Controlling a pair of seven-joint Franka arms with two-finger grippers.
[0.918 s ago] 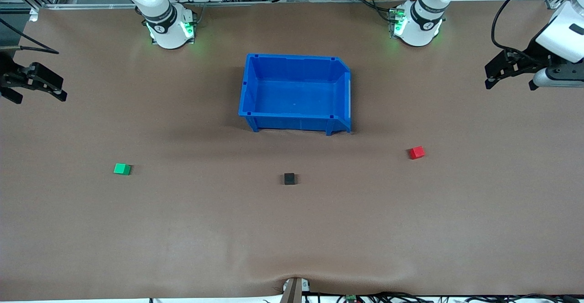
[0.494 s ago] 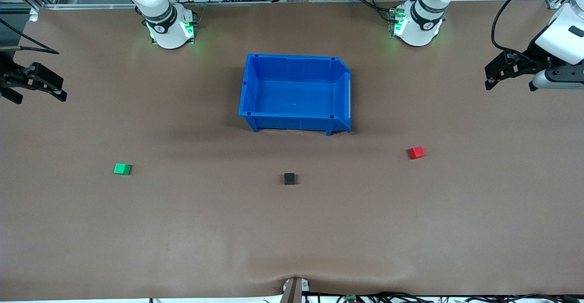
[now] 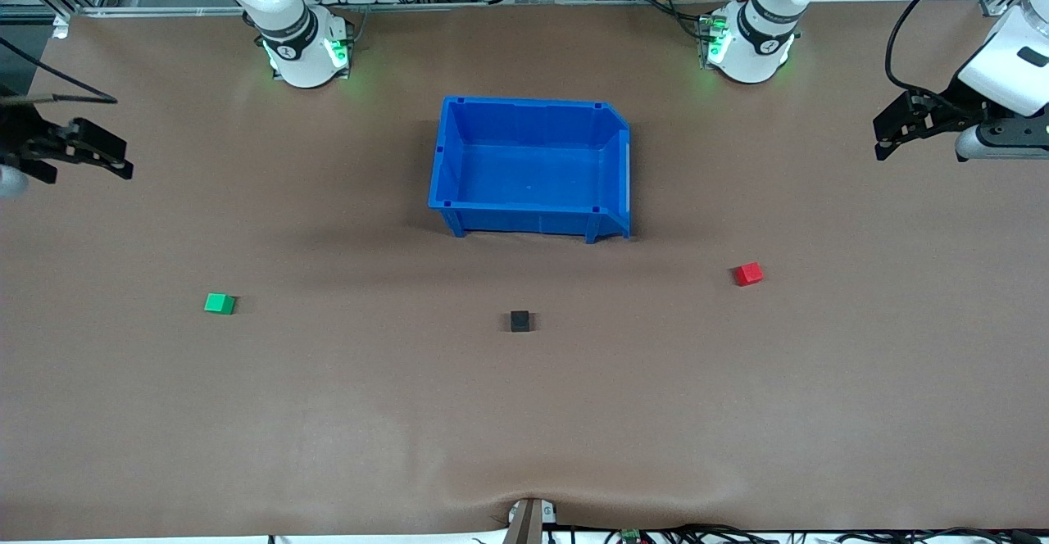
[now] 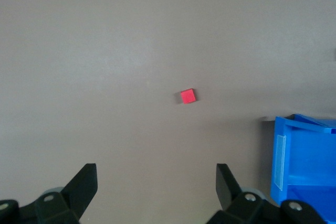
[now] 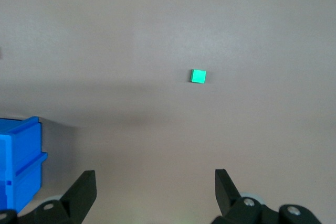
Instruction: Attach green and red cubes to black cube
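Three small cubes are seen lying well apart on the brown table (image 3: 328,413). The black cube (image 3: 519,320) is set near the middle, nearer to the front camera than the blue bin (image 3: 449,159). The green cube (image 3: 219,304) is placed toward the right arm's end of the table, and the red cube (image 3: 747,274) toward the left arm's end, slightly farther from the camera than the black one. None of the cubes is touched by another. The right gripper (image 3: 86,155) is held in the air over the right arm's end of the table, its fingers spread wide with nothing between them. The left gripper (image 3: 897,130) is held over the left arm's end, likewise wide open and empty.
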